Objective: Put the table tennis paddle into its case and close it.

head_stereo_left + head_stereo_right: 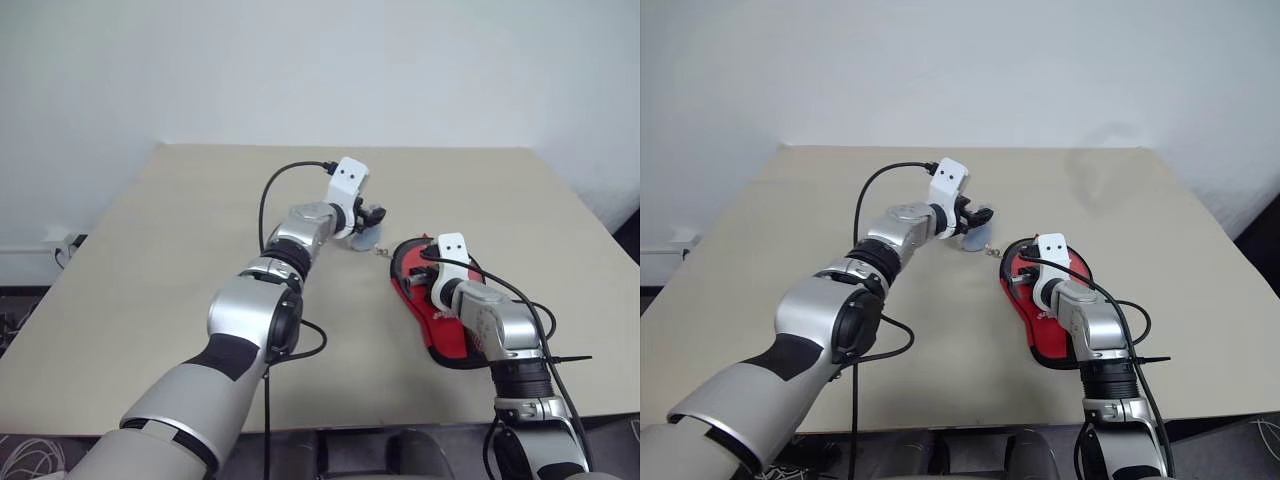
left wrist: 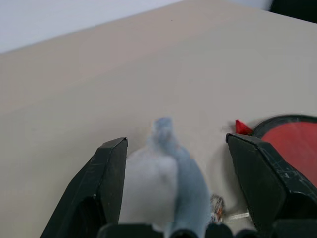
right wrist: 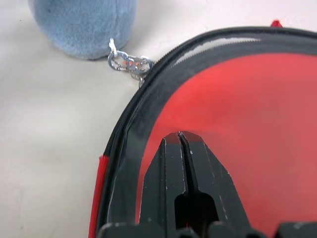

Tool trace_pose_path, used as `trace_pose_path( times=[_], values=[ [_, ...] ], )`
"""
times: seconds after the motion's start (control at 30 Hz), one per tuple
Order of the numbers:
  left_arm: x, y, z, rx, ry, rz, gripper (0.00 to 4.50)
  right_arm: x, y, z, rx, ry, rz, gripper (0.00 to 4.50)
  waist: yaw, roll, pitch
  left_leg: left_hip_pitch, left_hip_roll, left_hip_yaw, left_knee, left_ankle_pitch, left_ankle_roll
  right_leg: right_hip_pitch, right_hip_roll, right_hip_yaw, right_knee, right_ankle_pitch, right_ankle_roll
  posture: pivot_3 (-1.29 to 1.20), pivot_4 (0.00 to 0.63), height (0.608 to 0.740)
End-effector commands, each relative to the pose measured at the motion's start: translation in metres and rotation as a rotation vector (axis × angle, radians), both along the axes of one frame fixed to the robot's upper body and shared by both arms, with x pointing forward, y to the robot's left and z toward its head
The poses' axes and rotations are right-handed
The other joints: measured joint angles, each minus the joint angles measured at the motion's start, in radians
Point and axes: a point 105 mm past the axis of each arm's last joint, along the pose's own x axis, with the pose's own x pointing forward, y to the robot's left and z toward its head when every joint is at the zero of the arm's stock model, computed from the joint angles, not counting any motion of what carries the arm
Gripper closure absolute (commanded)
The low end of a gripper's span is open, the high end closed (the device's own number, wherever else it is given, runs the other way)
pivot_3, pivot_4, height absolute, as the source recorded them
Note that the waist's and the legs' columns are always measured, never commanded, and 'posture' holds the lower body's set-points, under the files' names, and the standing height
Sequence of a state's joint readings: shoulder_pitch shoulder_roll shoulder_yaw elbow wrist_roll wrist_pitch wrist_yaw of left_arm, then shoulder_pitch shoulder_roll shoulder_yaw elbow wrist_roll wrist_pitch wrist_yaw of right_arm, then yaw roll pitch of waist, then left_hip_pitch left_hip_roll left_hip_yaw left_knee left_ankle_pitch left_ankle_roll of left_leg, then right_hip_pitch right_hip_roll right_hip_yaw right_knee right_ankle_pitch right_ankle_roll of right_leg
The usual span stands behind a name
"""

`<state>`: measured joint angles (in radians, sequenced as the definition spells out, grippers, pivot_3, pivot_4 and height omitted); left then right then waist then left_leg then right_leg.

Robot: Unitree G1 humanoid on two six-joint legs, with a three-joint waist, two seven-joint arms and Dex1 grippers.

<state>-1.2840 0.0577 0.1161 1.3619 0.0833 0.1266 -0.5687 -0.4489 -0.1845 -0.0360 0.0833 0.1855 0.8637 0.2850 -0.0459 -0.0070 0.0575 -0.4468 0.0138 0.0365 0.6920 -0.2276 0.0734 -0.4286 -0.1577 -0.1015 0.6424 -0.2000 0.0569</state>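
A big tan bench (image 1: 200, 230) holds the things. The red case (image 1: 432, 318) with black trim lies flat on the bench, on the robot's right side. Its zip edge gapes a little along the rim. In the right wrist view a smooth red face shows inside the black rim; I cannot tell if that is the table tennis paddle or the case itself.

The right gripper (image 3: 181, 136) is clenched tight, with its two black fingers pressed together and nothing between them. Its tip rests over the red part of the case.

A soft grey-blue fuzzy ball (image 3: 84, 25) sits on the bench just beside the round end of the case. A small silver chain (image 3: 130, 64) joins the ball to the case's zip.

The left gripper (image 2: 173, 148) is partly open. The fuzzy ball sits between its two fingers (image 2: 109, 173), but they do not squeeze it.
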Motion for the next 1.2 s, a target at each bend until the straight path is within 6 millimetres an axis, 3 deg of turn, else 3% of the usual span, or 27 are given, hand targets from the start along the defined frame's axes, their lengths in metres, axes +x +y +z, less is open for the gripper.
trace_pose_path(
  times=[0.03,0.17,0.27,0.37,0.47,0.67,0.87,0.97,1.07,1.2],
  values=[
    [-0.003,0.008,0.017,-0.005,-0.015,-0.112,1.09,-0.003,-0.013,-0.015,-0.032,0.070,-0.029,4.50,0.001,0.000,0.000,0.000,0.000,0.000,0.000,0.000,0.000,0.000,0.000,0.000,0.000,0.000,0.000,0.00,0.000,0.688],
    [-0.012,0.025,0.012,-0.048,0.099,-0.179,1.09,-0.002,-0.014,-0.010,-0.036,0.057,-0.020,4.50,0.003,0.000,0.000,0.000,0.000,0.000,0.000,0.000,0.000,0.000,0.000,0.000,0.000,0.000,0.000,0.00,0.000,0.688],
    [-0.025,0.026,0.008,-0.097,0.220,-0.252,1.09,-0.001,-0.015,-0.006,-0.037,0.044,-0.024,4.50,0.007,0.000,0.000,-0.001,-0.001,-0.001,0.000,0.000,0.000,0.000,0.000,0.000,0.000,0.000,0.000,0.00,0.000,0.688],
    [-0.036,0.022,0.006,-0.133,0.298,-0.284,1.06,0.004,-0.020,-0.002,-0.041,0.025,-0.050,3.88,0.013,0.001,0.000,-0.001,-0.001,-0.001,-0.001,0.000,0.000,0.000,0.000,0.001,-0.001,0.000,0.000,0.00,0.000,0.688],
    [-0.043,0.020,-0.003,-0.120,0.351,-0.254,1.06,0.007,-0.023,0.002,-0.044,-0.001,-0.064,2.93,0.017,0.001,0.000,-0.001,-0.001,-0.001,-0.001,0.000,0.000,0.000,0.000,0.001,-0.001,0.000,0.000,0.00,0.000,0.688],
    [-0.060,0.003,0.002,-0.203,0.449,-0.264,1.06,0.024,-0.042,0.027,-0.013,-0.126,-0.175,2.93,0.027,0.003,0.002,-0.001,-0.002,-0.001,-0.001,0.000,0.000,-0.001,0.000,0.002,0.000,0.000,0.000,0.00,0.000,0.688],
    [-0.079,-0.019,0.006,-0.256,0.562,-0.295,1.06,0.038,-0.077,0.059,0.091,-0.260,-0.382,2.93,0.025,0.008,0.006,-0.002,-0.004,0.000,-0.002,0.000,0.001,0.000,0.001,0.005,0.000,0.001,0.001,0.00,0.000,0.688],
    [-0.087,-0.030,0.004,-0.307,0.641,-0.279,1.72,0.039,-0.086,0.066,0.101,-0.286,-0.418,2.89,0.025,0.008,0.006,-0.002,-0.005,0.000,-0.002,0.002,0.004,0.000,0.003,0.005,0.001,0.001,0.001,0.00,0.000,0.688],
    [-0.093,-0.041,0.003,-0.339,0.725,-0.272,2.71,0.039,-0.090,0.065,0.093,-0.280,-0.429,2.89,0.024,0.008,0.006,-0.001,-0.006,0.000,-0.003,0.003,0.005,0.000,0.004,0.005,0.001,0.001,0.001,0.00,0.000,0.688],
    [-0.091,-0.049,-0.014,-0.346,0.810,-0.178,2.71,0.037,-0.090,0.060,0.093,-0.267,-0.439,2.89,0.024,0.009,0.006,-0.001,-0.006,0.001,-0.003,0.003,0.005,0.000,0.004,0.006,0.001,0.001,0.001,0.00,0.000,0.688]
  ],
)
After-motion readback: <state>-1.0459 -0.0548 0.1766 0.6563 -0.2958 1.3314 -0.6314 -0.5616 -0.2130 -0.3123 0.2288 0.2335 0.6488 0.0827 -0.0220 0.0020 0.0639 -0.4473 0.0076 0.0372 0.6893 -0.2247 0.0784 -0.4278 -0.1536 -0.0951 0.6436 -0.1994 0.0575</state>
